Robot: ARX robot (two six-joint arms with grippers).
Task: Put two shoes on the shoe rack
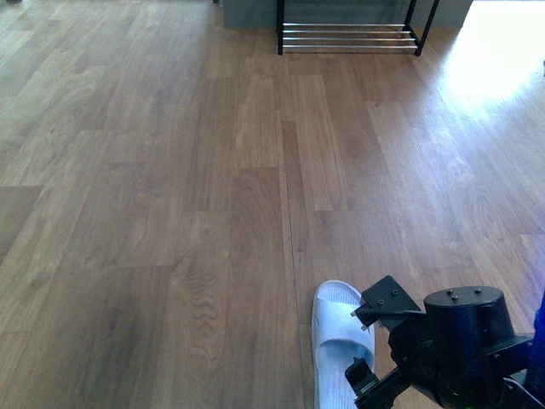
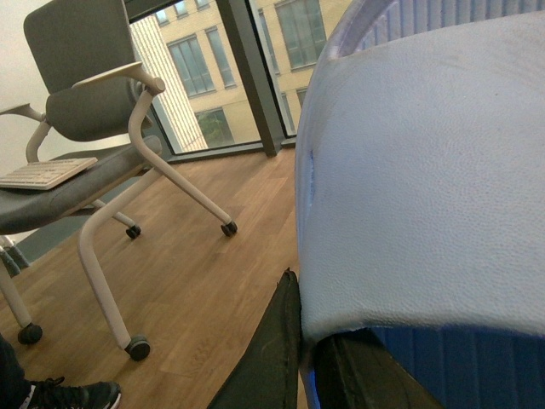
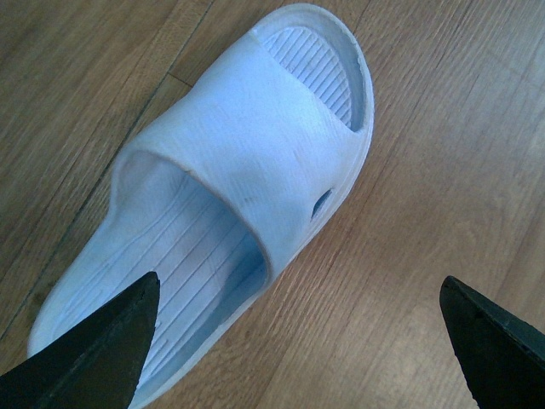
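Pale blue-white plastic slide sandal (image 3: 230, 196) beneath right gripper (image 3: 300, 285), fingers spread wide — left gripper (image 2: 317, 365) grip indeterminable; black chrome-barred shoe rack (image 1: 349, 36) well apart.

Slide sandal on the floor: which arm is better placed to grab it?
Right. The right gripper hangs open over that slide sandal; the left gripper seems clamped on a second sandal.
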